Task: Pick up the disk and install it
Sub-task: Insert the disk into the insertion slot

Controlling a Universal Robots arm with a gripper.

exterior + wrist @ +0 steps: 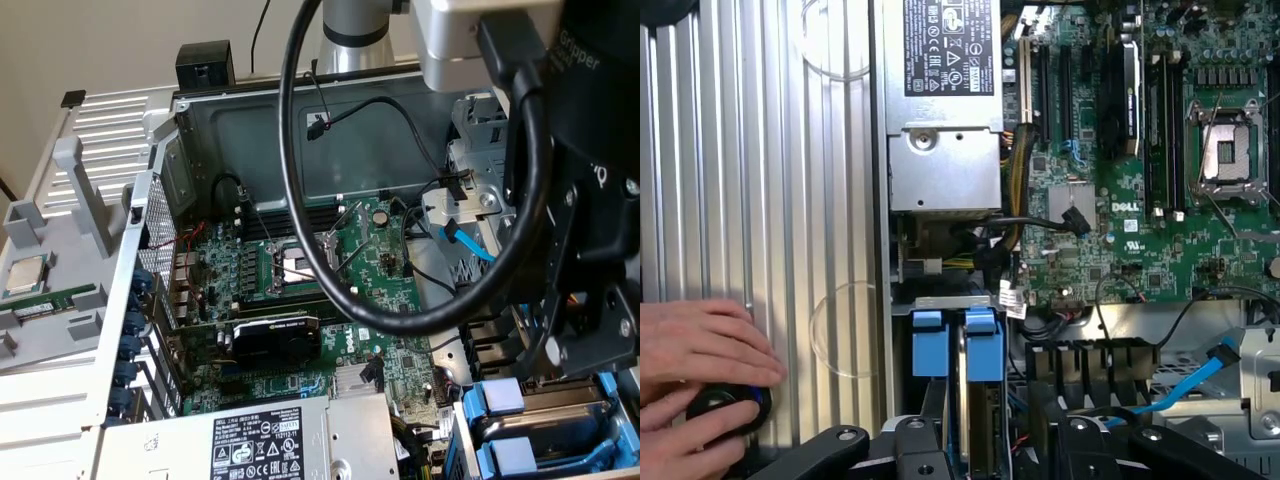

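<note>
pincer low over the drive bay, disk on edge beneath it

pincer (590, 350) at the exterior view's right, by the near corner of the open computer case (200, 110), hanging just above the drive bay. cannot tell whether spread or pinching; no contact with the disk (982, 345) visible. disk standing on edge in the bay, blue carrier tab up toward the wrist camera, centred under the pincer. just beside it, across a narrow gap, the other blue-framed drive (930, 343), likewise on edge.

flat in the middle of the case, a green motherboard (400, 290) with a bare processor socket (297, 265). nearer, a dark graphics card (275, 335), then a power supply (250, 445) with a black label along the near edge. looping down from the arm across the case, a thick black cable (300, 200). on the far side of the bay, a thin blue data cable (465, 245).

outside the case at the exterior view's left, a grey ribbed tray (100, 130) carrying a small square processor chip (25, 275), with a green memory stick (50, 300) just beside it.

in the wrist view, a person's hands (700, 345) on the ribbed surface, well apart from the bay, closed around a round black object (728, 408).
</note>
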